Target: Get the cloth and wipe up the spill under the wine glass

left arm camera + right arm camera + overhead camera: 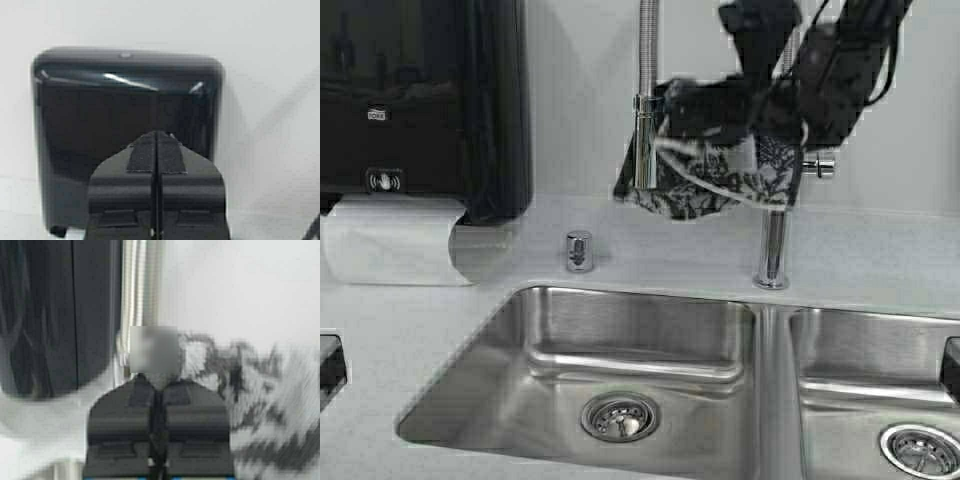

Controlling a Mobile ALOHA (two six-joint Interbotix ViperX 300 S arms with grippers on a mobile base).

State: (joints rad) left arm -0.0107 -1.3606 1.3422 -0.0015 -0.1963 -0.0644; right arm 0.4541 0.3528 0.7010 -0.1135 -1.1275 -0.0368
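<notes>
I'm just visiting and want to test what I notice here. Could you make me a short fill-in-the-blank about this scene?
1. The cloth hangs over the ____.
2. The paper towel dispenser on the wall is ____ in colour.
3. The left gripper has its fingers ____.
4. Below the counter lies a steel double ____.

Missing words: faucet; black; shut; sink

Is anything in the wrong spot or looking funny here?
Yes: the cloth hangs bunched over the faucet above the sink, with the right gripper at it. No wine glass or spill shows.
</notes>
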